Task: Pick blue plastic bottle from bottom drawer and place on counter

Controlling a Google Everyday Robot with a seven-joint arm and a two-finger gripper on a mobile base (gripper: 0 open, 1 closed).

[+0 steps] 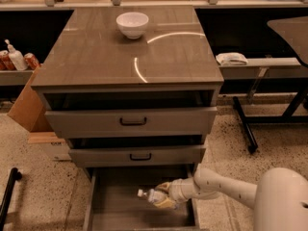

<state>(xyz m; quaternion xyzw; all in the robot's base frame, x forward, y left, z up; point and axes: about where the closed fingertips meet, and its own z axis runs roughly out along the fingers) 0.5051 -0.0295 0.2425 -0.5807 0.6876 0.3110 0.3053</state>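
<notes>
The blue plastic bottle [150, 195] is held on its side above the floor of the open bottom drawer [115, 207], white cap pointing left. My gripper [162, 196] reaches in from the right on a white arm and its fingers sit around the bottle's body, lifted off the drawer floor. The counter [106, 52] is the glossy grey-brown top of the three-drawer cabinet, above and behind the gripper.
A white bowl [132, 24] stands at the back of the counter. The two upper drawer fronts [132, 121] overhang the bottom drawer. A white pump bottle [15, 57] and cans sit on a shelf at left, above a cardboard box [26, 102]. A table leg [245, 124] stands at right.
</notes>
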